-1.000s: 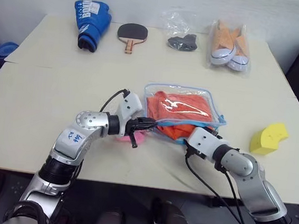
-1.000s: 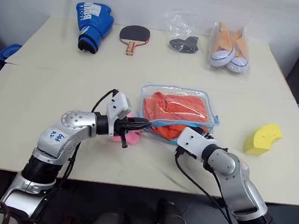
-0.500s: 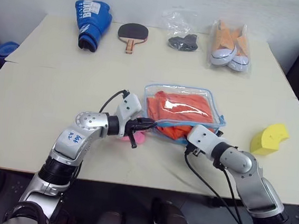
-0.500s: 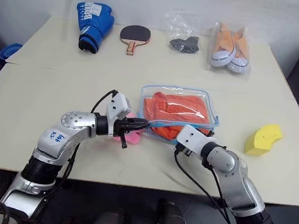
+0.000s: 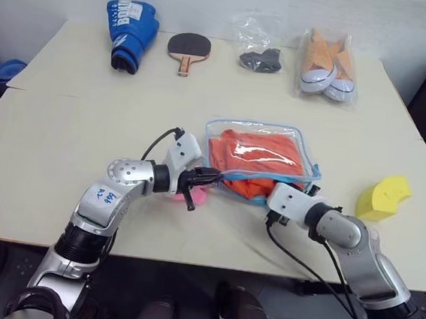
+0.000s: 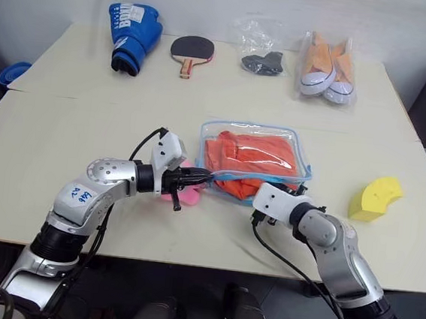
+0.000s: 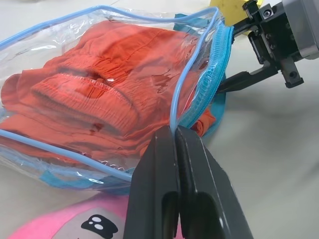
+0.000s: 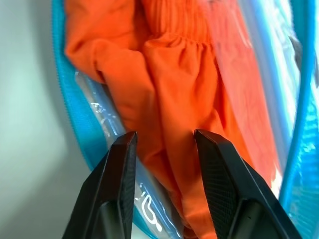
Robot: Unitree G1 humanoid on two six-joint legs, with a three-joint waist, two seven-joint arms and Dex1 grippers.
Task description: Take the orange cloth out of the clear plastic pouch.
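Left gripper (image 7: 174, 130): we pinch the clear plastic pouch (image 5: 264, 134) by its blue edging.
Right gripper (image 8: 164, 142): our fingers apart, straddling the orange cloth (image 8: 169, 89).

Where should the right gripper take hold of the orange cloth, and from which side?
Probably the loose fold of the orange cloth that bulges out of the clear pouch at its open near edge. Come from the robot's side, straight into the mouth, where the right gripper stands open astride that fold. The left gripper pinches the blue edging.
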